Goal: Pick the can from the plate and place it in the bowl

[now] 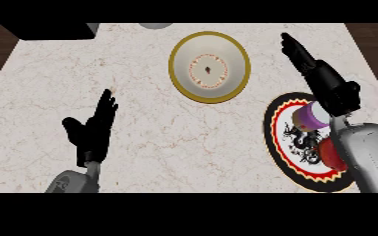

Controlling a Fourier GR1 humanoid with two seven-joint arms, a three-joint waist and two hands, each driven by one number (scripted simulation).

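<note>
Right hand [319,77] hangs over the patterned plate [282,127], fingers straight and apart, apparently lining up a grasp on the purple-banded can [311,117] lying there, the gold-rimmed bowl [184,55] nearby to receive it, the left hand [92,127] resting open

You'll see a pale, veined marble tabletop [148,145]. A black block [52,31] sits at its far left corner, with a grey rounded object [156,25] near it at the far edge.
</note>
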